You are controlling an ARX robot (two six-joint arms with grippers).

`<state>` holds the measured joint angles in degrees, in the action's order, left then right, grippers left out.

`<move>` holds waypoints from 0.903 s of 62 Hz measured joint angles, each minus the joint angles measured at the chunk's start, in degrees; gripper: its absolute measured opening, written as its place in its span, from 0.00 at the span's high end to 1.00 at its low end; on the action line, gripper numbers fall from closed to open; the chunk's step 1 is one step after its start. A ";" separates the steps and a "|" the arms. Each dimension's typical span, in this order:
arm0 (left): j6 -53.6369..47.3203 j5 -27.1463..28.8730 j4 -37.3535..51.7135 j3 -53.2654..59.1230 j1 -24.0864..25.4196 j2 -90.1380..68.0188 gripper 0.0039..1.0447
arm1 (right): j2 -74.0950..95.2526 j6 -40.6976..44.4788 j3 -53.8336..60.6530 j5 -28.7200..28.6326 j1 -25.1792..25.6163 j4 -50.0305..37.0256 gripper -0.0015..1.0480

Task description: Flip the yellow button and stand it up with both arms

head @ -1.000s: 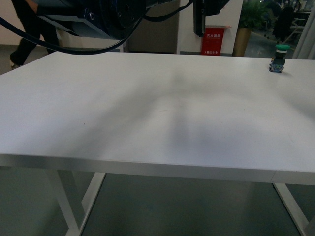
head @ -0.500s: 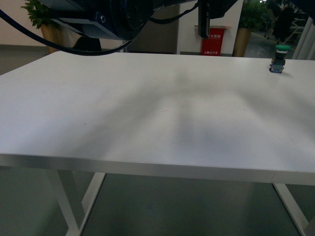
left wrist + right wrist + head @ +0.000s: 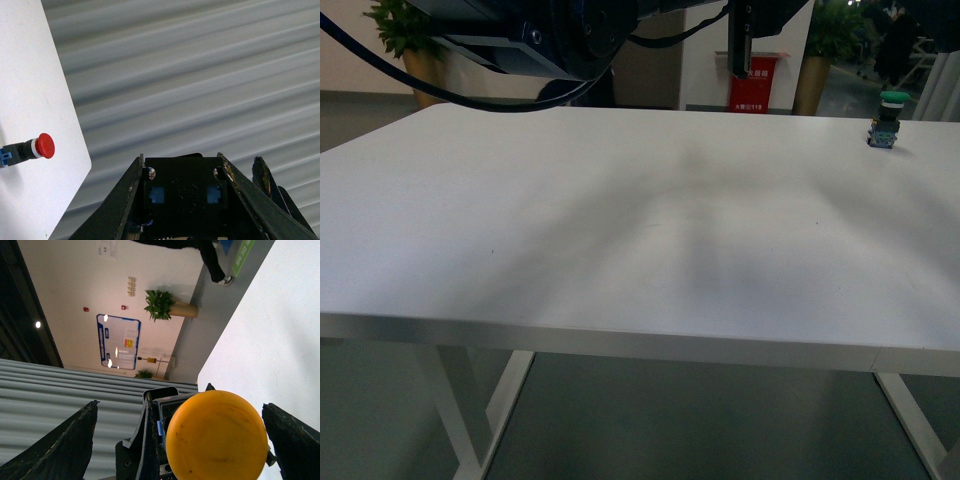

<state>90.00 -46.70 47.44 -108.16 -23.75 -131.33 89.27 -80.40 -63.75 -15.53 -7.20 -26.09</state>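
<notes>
The yellow button's round yellow cap fills the right wrist view, lying between the two spread fingers of my open right gripper, which does not touch it. My left gripper is shut on the button's dark blocky body, held up in the air above the white table. One left finger shows behind the cap. In the front view the button is out of view; only arm parts and a hanging dark finger show at the top.
A green-capped button stands at the table's far right edge. A red-capped button stands upright near a table corner in the left wrist view. Beyond the table are a red sign and potted plants.
The arm parts and the hanging finger at the top of the front view have shifted a little to the right. The green-capped button has not moved.
</notes>
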 joint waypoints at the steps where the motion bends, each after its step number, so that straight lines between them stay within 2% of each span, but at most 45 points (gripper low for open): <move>1: -0.02 0.00 -0.09 -0.11 0.00 -0.04 0.65 | 0.07 -0.02 -0.04 -0.02 -0.04 0.00 0.07; 11: -0.09 0.02 -0.31 -0.68 0.00 -0.44 0.65 | 0.28 0.04 -0.20 0.26 -0.70 -0.55 0.09; 27: -0.31 0.09 -1.33 -2.05 0.00 -0.66 0.65 | 0.72 0.39 -0.22 0.74 -0.83 -0.76 0.55; 33: 0.11 0.24 -1.51 -2.71 0.00 -0.94 0.66 | 0.85 0.39 -0.20 1.36 -0.81 -1.40 0.67; 50: -0.66 0.70 -3.80 -3.30 0.00 -1.01 0.65 | 1.07 0.04 0.44 2.40 -0.59 -3.04 0.69; 56: -2.93 0.20 -5.18 -2.75 0.44 -0.72 0.49 | 1.09 0.24 1.05 2.43 -0.37 -3.54 0.70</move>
<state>87.07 -46.50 42.26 -110.91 -23.31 -132.05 90.37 -80.16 -62.70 -13.10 -7.57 -29.63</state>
